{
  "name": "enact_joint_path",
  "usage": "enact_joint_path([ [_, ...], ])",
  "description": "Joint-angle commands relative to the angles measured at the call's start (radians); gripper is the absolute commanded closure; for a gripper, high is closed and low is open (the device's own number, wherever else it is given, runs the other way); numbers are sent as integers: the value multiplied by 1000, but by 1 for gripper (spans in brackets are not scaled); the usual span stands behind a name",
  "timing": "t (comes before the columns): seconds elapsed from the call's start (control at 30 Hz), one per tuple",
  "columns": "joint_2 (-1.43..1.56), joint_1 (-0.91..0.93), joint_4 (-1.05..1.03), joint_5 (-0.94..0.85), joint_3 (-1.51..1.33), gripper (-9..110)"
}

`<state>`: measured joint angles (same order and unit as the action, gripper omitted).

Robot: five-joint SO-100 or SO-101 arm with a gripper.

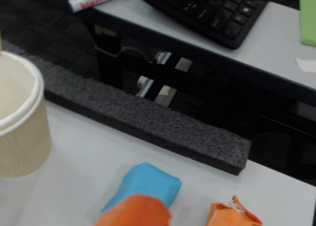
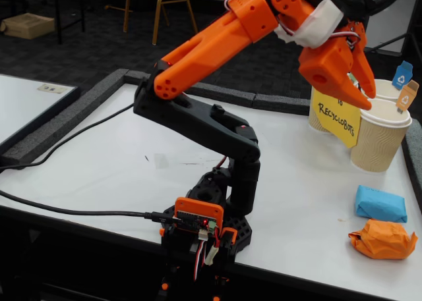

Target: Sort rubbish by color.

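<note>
Two pieces of rubbish lie on the white table (image 2: pixel 119 163) at the right in the fixed view: a blue paper wad (image 2: pixel 380 203) and, just in front of it, an orange paper wad (image 2: pixel 384 239). The wrist view shows the same blue wad (image 1: pixel 148 185) and orange wad (image 1: pixel 233 216) at the bottom. My orange gripper (image 2: pixel 369 102) hangs high at the right, tips pointing down over the front paper cup (image 2: pixel 379 139). Its fingers meet at the tips with nothing between them. One blurred orange fingertip (image 1: pixel 133 212) shows in front of the blue wad in the wrist view.
Ribbed beige cups stand at the back right, one (image 2: pixel 390 89) behind the front cup, carrying coloured tags (image 2: pixel 403 74). A yellow sign (image 2: pixel 336 116) leans against them. A cup (image 1: pixel 19 122) fills the wrist view's left. A grey foam strip (image 1: pixel 148 119) edges the table. A black cable (image 2: pixel 66 143) crosses the left.
</note>
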<state>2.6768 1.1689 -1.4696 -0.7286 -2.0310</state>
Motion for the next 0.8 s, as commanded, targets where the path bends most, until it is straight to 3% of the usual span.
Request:
enact_joint_path([
  [0.0, -51, 38, 41, -8, 40, 101],
  [0.5, -399, 110, 166, -480, 58, 101],
  [0.77, -647, 97, 215, -569, 112, 101],
])
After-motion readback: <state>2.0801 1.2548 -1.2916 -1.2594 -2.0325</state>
